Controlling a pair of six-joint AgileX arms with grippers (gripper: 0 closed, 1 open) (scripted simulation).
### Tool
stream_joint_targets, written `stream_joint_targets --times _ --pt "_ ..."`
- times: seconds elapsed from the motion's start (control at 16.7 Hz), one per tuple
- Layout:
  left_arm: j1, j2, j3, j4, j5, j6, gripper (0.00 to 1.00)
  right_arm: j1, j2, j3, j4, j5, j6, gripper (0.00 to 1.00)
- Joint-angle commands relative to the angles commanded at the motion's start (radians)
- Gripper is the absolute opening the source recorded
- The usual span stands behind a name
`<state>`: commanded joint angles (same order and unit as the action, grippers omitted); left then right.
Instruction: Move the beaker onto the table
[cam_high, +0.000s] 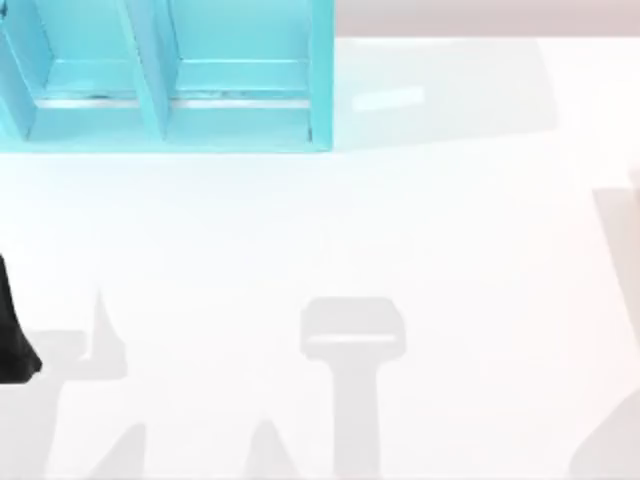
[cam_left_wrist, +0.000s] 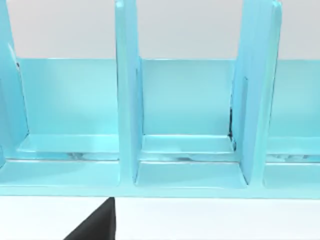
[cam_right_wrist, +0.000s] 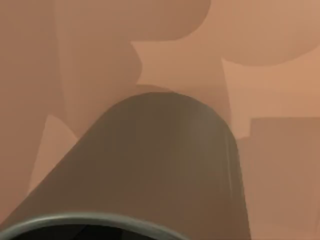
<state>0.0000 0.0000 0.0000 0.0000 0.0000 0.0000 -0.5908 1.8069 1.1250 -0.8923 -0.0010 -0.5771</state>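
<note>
One beaker (cam_right_wrist: 165, 165) lies very close under the right wrist camera, its long axis running away from the lens; whether either arm's jaws grip anything cannot be told.

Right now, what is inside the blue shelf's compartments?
In the left wrist view, the shelf's visible compartments hold nothing on their floors. The beaker appears close up in the right wrist view instead.

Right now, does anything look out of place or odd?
Nothing looks spilled or damaged. The beaker sits very close to the right wrist camera, against a brownish backdrop. The turquoise shelf unit stands upright on the white table.
</note>
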Motion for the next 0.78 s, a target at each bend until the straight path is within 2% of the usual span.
stream_joint_targets --times 0.66,0.78 --pt "0.0 0.0 0.0 0.0 0.0 0.0 1.0 0.0 0.0 0.0 0.0 0.0 0.0 0.02" --pt "0.0 0.0 0.0 0.0 0.0 0.0 1.0 0.0 0.0 0.0 0.0 0.0 0.0 0.0"
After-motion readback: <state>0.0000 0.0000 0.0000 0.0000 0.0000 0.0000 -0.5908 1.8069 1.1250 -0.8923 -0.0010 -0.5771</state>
